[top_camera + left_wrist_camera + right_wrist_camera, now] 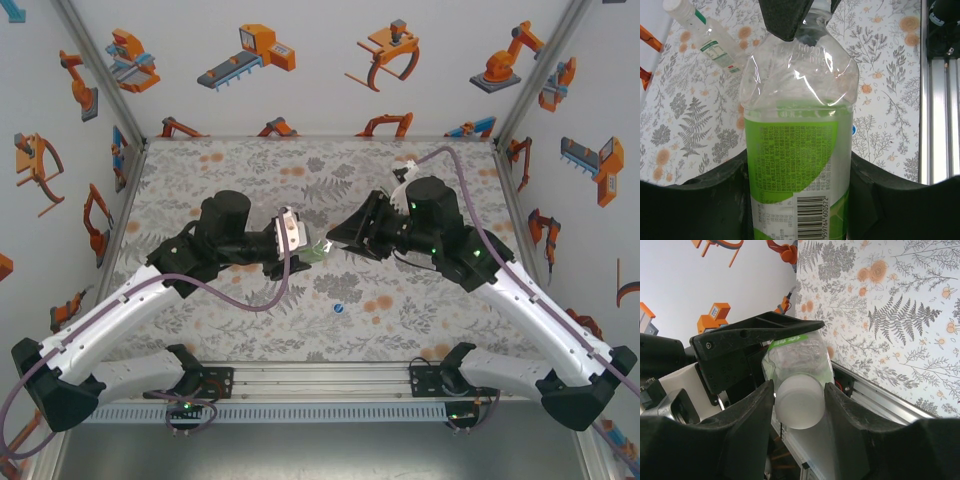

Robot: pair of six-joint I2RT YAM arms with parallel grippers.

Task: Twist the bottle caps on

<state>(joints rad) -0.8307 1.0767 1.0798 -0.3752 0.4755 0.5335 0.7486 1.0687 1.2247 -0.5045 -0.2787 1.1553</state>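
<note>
On the left, our left gripper [303, 250] is clamped round the labelled bottle [799, 150], held above mid-table, long axis level, mouth toward 3 o'clock. On the right, our right gripper [342, 240] pinches the white cap [799, 401] at that mouth. We judge this the threading step; next comes a square, steady twist.

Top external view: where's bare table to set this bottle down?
Free: table's far strip along the back wall, and the patch between blue cap and front rail. Crowded: centre, where left claw and right claw meet on the bottle.
</note>
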